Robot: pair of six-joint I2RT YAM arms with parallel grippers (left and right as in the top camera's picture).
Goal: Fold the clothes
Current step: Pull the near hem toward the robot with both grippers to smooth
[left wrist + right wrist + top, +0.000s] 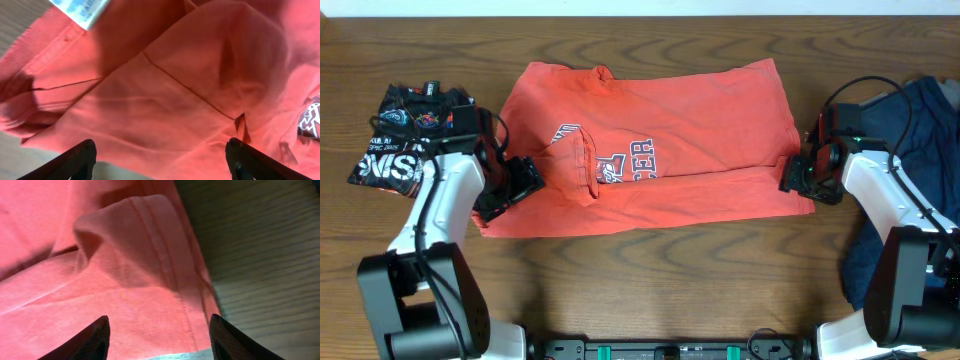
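The T-shirt (700, 120) is orange-red, with white and dark blue letters. The small tee (400, 150) is black with white letters (and bits of red and blue). The other garment (935, 125) is plain dark blue.

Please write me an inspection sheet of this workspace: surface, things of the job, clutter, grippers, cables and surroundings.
Surface: wooden table, bare wood around the clothes.
Job's things: red shirt in the middle, partly folded, lettering up; black tee crumpled at the left; navy garment bunched at the right.
Clutter: nothing seen.
Grippers: left gripper open at the red shirt's left edge, holding nothing; right gripper open at its right edge, holding nothing.
Cables: black cables loop along both arms; the right loop hangs over the navy garment.
Surroundings: black rail at the near table edge; nothing else seen.
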